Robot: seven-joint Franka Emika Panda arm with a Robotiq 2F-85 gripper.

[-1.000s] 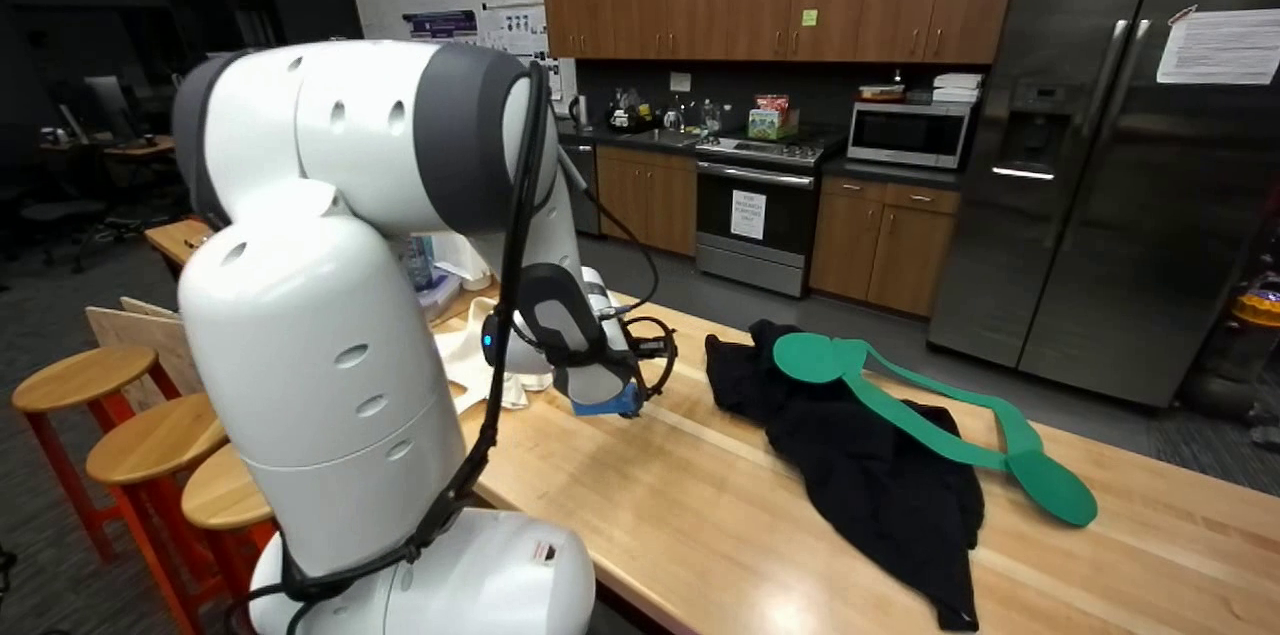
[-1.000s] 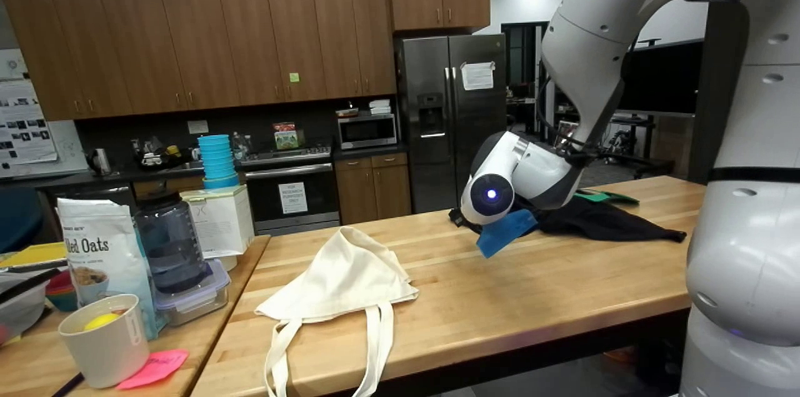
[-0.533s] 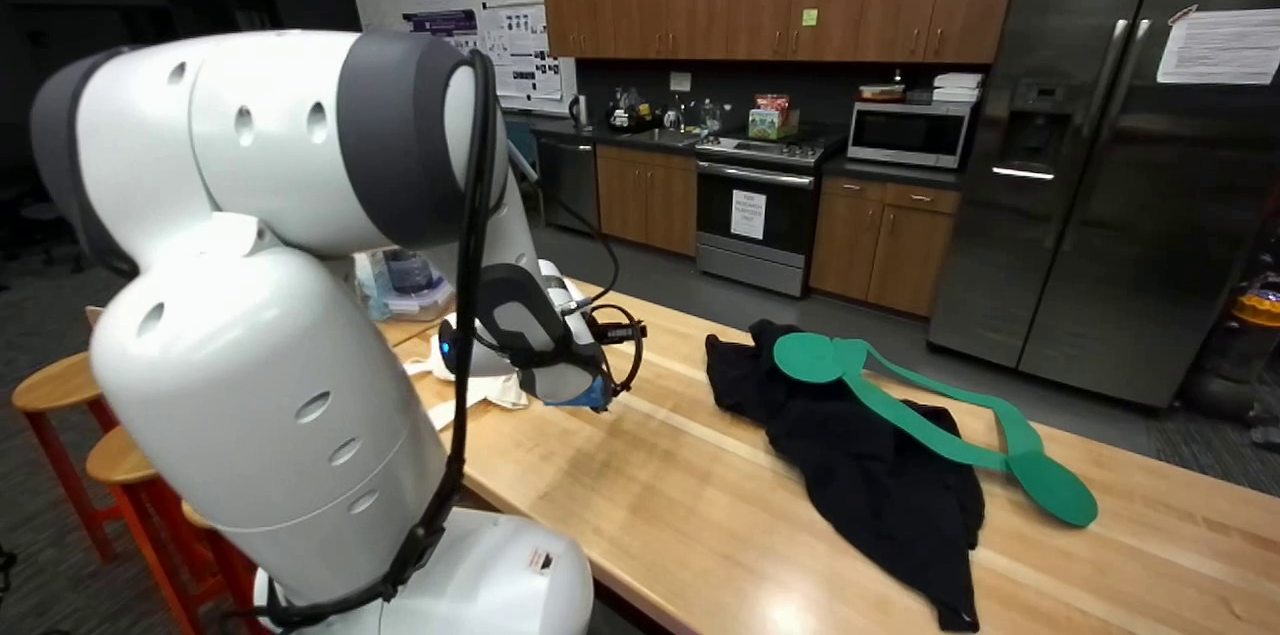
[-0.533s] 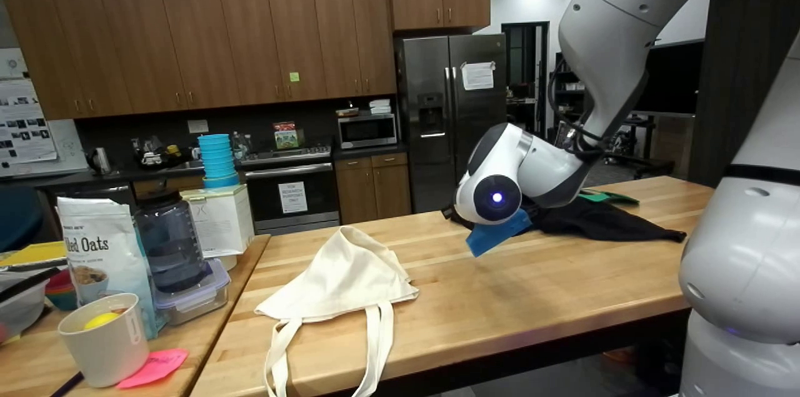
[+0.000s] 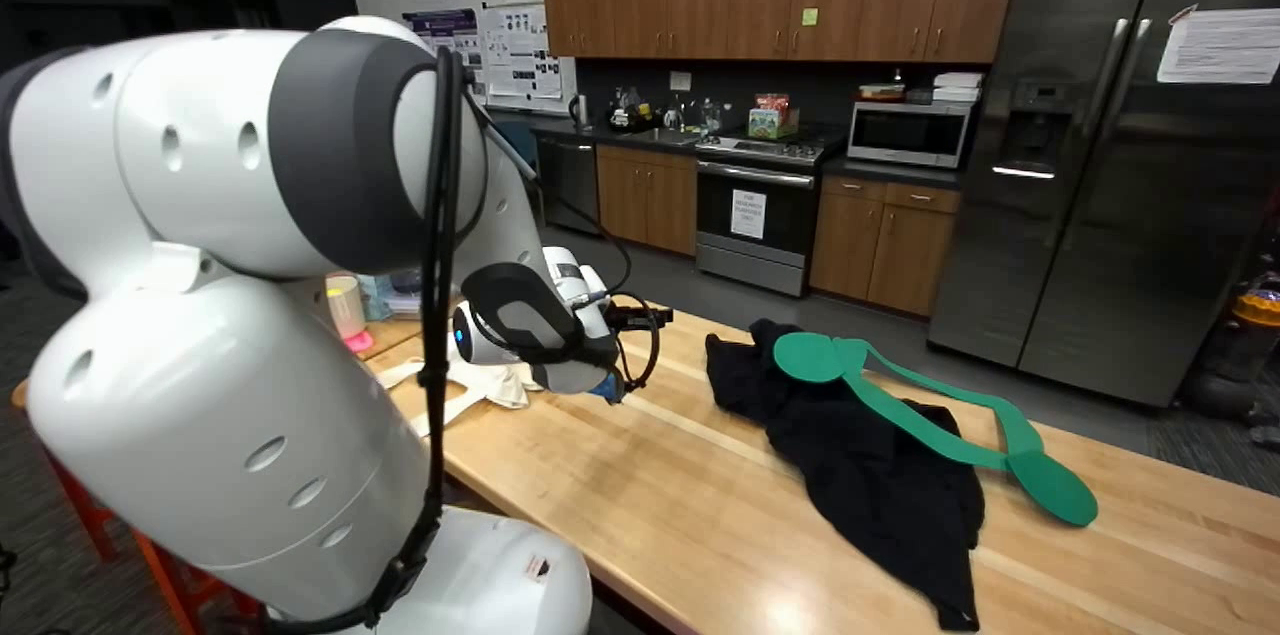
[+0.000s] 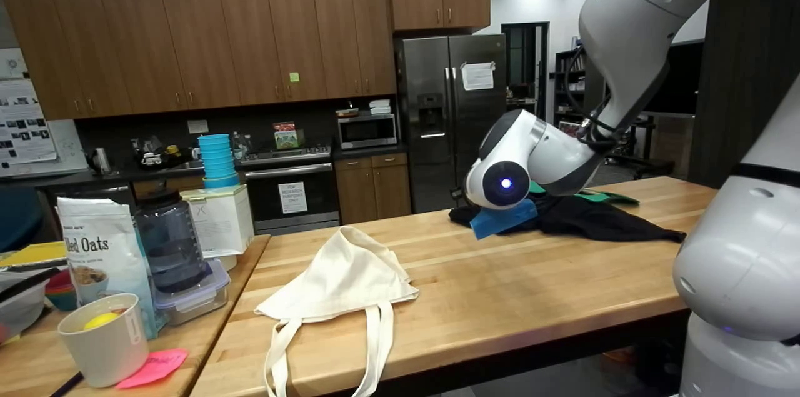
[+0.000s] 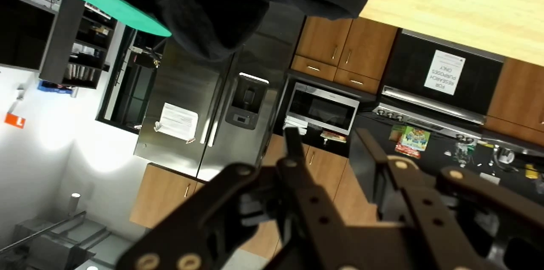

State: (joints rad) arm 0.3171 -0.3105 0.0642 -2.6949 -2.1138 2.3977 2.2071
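Tool (image 7: 327, 143): at lower centre-right of the wrist view, jaws standing partway apart, wooden cabinets (image 7: 323, 163) visible through the gap, nothing gripped. In an exterior view the tool (image 5: 662, 318) shows near the centre of the frame, raised above the tabletop (image 5: 640, 485). In an exterior view the wrist (image 6: 531, 153) hides most of it. A blue patch (image 6: 503, 217) shows at the underside of the wrist in both exterior views.

Nearest item: black cloth (image 5: 850, 475), crumpled on the tabletop, right of centre in the frame, apart from the tool. A flat green piece (image 5: 910, 415), with rounded ends joined by strips, lies over it; its lower-right end extends past the cloth. In the wrist view, which stands upside down, the black cloth fills the upper left and upper centre, and an edge of the green piece crosses the upper left.

Other items: a cream tote bag (image 6: 344, 278) lies on the tabletop, lower centre of the frame, its handles reaching the lower edge. The adjoining tabletop (image 6: 195, 336), lower left, carries an oats bag (image 6: 103, 259), a dark jar (image 6: 167, 241), a lidded container (image 6: 194, 302) and a light mug (image 6: 103, 341) beside a pink note (image 6: 155, 367).

Background: refrigerator (image 5: 1110, 175) at upper right, microwave (image 5: 908, 133) and range (image 5: 755, 260) to its left.
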